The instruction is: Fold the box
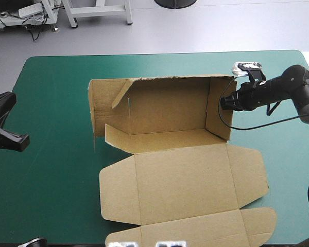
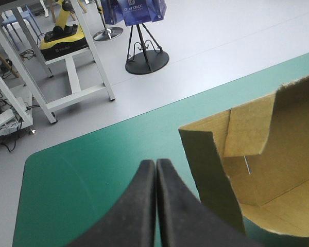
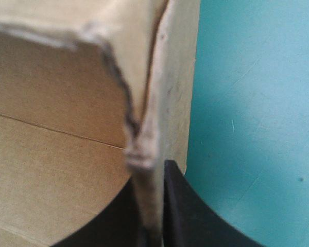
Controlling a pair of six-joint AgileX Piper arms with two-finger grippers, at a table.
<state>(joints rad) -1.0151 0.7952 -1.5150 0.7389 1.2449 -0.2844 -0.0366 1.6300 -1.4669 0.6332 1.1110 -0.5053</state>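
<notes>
Right gripper [image 3: 150, 177] pinching box [image 1: 180, 170] right wall; left gripper [image 2: 155, 163] closed, empty.

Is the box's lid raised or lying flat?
Flat: the lid lies spread on the table, while the box has its back and side walls standing.

At the left, the left gripper [image 2: 155, 169] is held pinched together, while the right gripper [image 1: 226, 103] is clamped onto the right wall of the box [image 1: 170, 110].
</notes>
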